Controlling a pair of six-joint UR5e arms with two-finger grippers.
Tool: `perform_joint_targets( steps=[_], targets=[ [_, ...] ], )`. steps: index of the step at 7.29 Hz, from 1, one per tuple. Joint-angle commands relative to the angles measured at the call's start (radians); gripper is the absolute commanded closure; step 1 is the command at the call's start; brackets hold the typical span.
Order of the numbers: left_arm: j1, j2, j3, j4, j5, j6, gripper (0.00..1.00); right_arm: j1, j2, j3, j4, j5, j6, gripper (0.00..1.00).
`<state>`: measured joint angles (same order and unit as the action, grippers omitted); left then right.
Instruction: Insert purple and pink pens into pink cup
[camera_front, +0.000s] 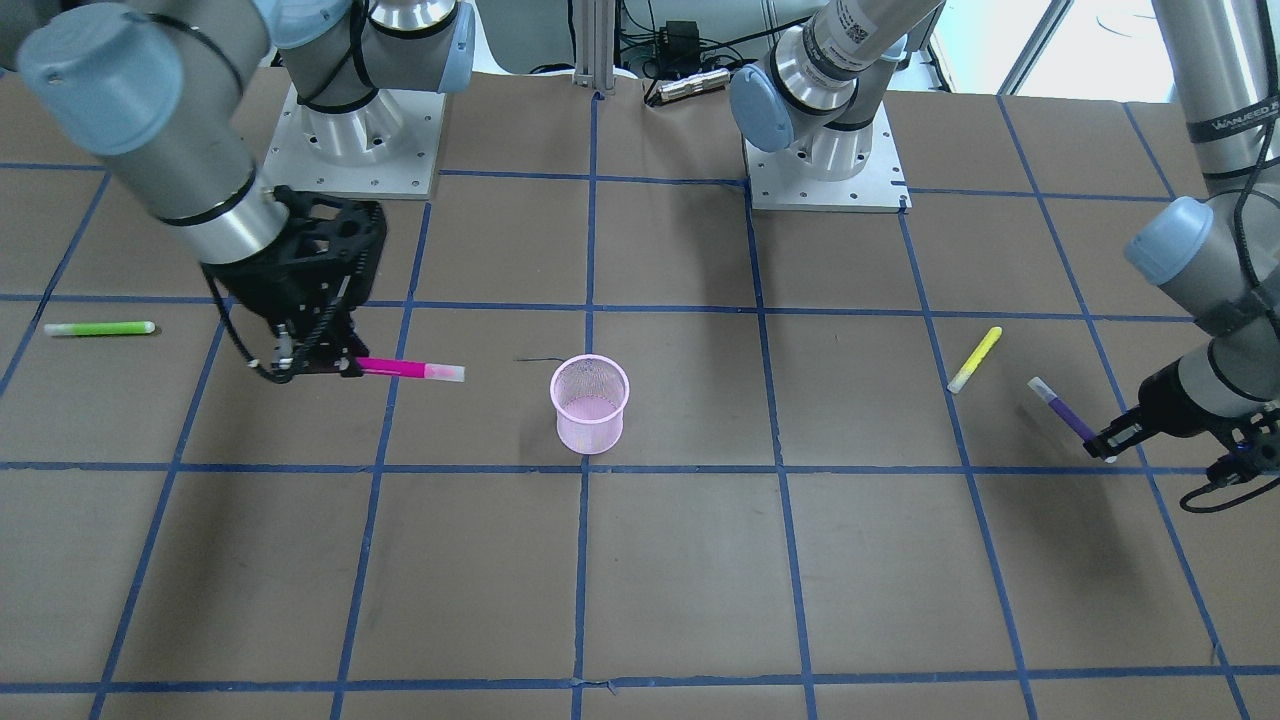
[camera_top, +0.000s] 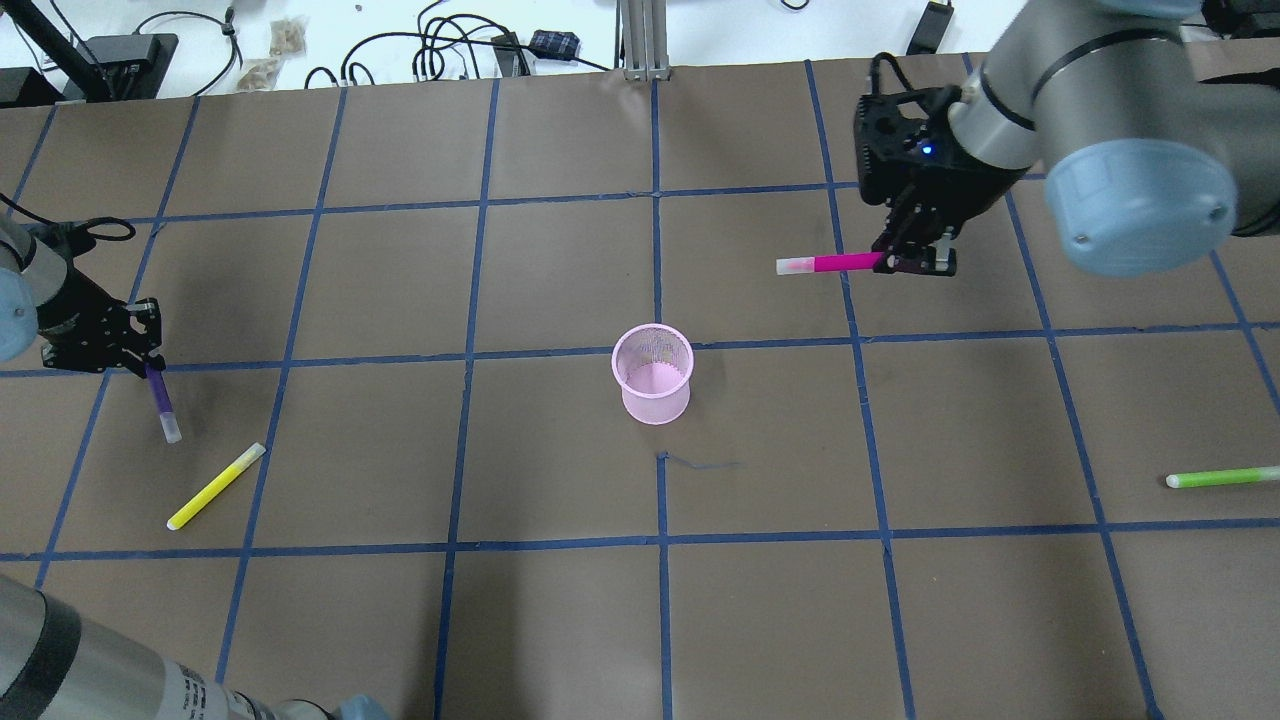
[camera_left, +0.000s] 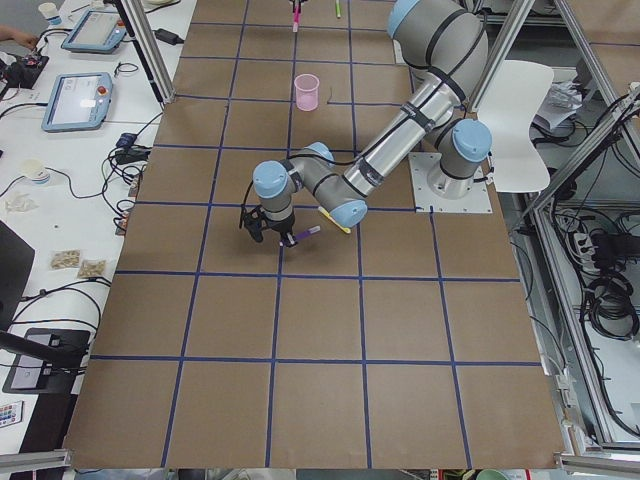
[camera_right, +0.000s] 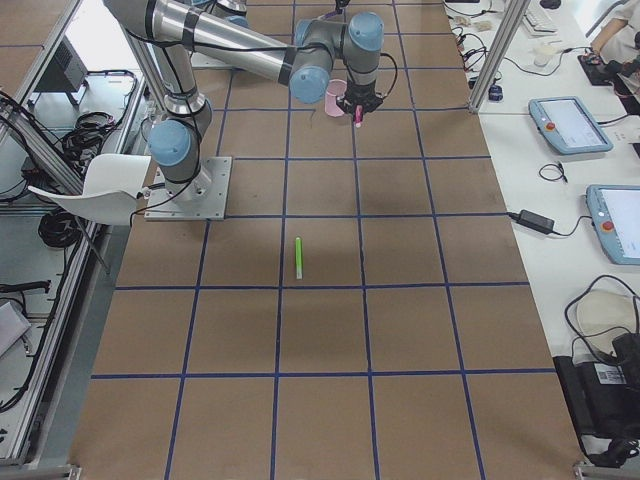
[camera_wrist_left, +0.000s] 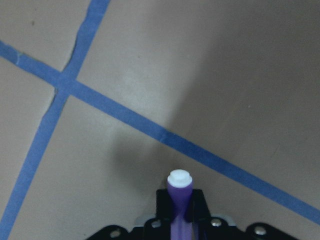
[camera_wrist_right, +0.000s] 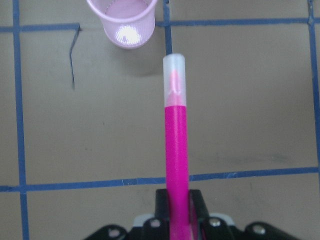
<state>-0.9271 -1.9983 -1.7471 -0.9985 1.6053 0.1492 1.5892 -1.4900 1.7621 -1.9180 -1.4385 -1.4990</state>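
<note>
Right gripper (camera_top: 912, 262) clasping pink pen (camera_top: 825, 264), left gripper (camera_top: 148, 362) clasping purple pen (camera_top: 163, 402)

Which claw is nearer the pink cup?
Right. The right claw, holding the pink pen, is to the right of the pink mesh cup; the left claw, gripping the purple pen, is far to its left.

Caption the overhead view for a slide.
Right gripper holds pink pen, left gripper holds purple pen, pink mesh cup between.

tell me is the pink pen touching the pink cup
Apart: the overhead exterior view shows bare table between the pink pen and the pink cup.
</note>
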Motion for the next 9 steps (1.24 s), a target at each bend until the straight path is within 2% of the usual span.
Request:
perform_joint_targets(
  steps=[1, 3, 5, 6, 7, 8, 9],
  targets=[
    [-0.022, 0.058, 0.092, -0.086, -0.007, 0.001, 1.0, 0.241, 0.031, -0.003, -0.081, -0.204, 0.201, 1.0],
    [-0.116, 0.104, 0.112, -0.113, -0.004, -0.003, 1.0, 0.371, 0.092, -0.001, -0.133, -0.397, 0.233, 1.0],
    [-0.136, 0.137, 0.103, -0.115, -0.045, -0.007, 1.0, 0.484, 0.19, -0.001, -0.209, -0.582, 0.233, 1.0],
    [-0.137, 0.142, 0.101, -0.118, -0.044, -0.007, 1.0, 0.524, 0.254, -0.003, -0.261, -0.627, 0.23, 1.0],
    [-0.136, 0.142, 0.097, -0.118, -0.045, -0.007, 1.0, 0.54, 0.273, -0.006, -0.279, -0.629, 0.217, 1.0],
    [-0.137, 0.144, 0.092, -0.117, -0.047, -0.007, 1.0, 0.538, 0.272, -0.009, -0.279, -0.629, 0.215, 0.95],
    [-0.137, 0.144, 0.09, -0.117, -0.048, -0.007, 1.0, 0.526, 0.27, -0.015, -0.276, -0.616, 0.224, 0.26]
  ],
)
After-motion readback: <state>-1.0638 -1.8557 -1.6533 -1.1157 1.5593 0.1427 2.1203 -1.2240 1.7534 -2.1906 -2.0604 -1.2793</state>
